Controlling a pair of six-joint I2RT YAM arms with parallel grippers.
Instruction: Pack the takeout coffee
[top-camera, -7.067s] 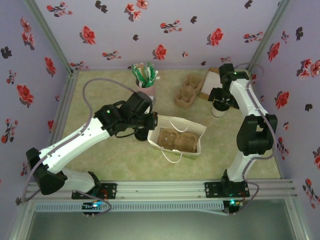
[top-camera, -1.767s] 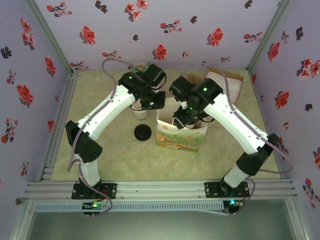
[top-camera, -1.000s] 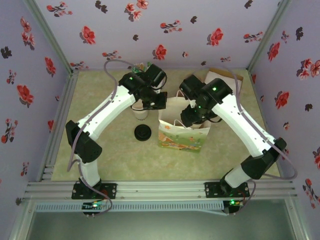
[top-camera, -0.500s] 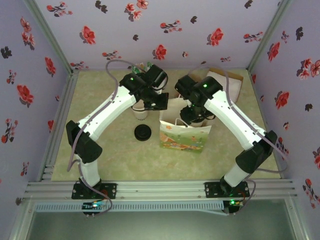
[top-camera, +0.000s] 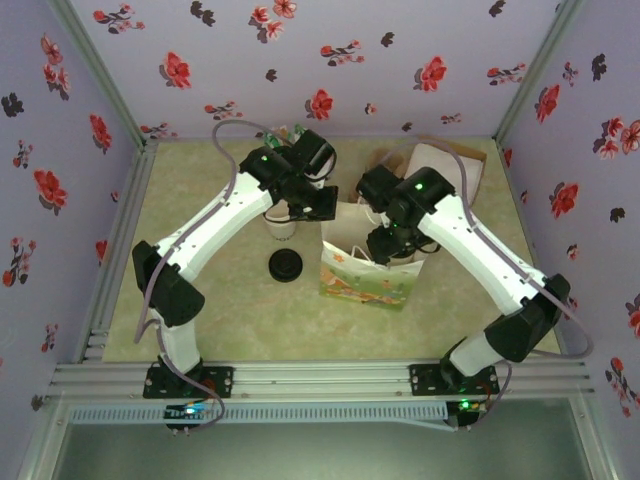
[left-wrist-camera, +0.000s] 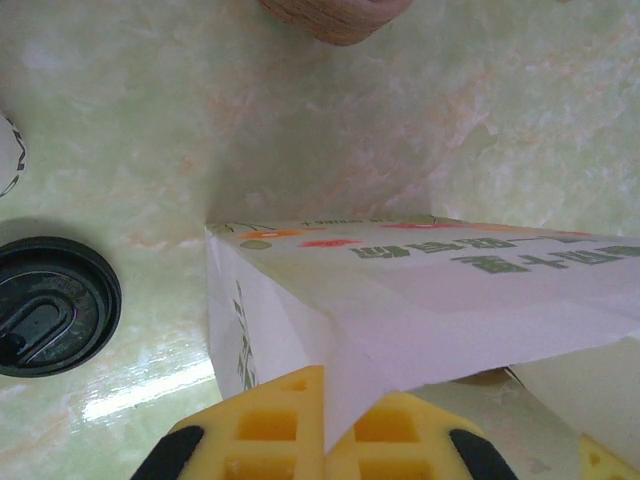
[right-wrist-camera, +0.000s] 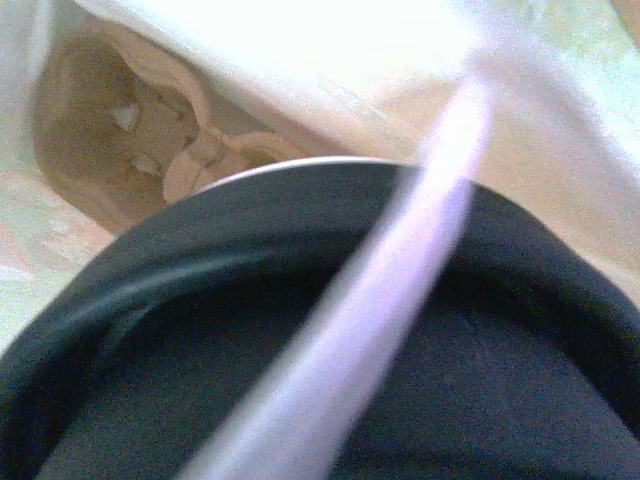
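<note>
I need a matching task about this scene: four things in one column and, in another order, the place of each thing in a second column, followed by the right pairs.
Things
1. black lid
2. paper bag
3. takeout coffee
4. pulp carrier

Places
A. inside the bag
B. held by the right gripper over the bag's mouth
C. flat on the table, left of the bag
D. top edge pinched by the left gripper

Pairs: 1-C, 2-D, 3-B, 4-A
</note>
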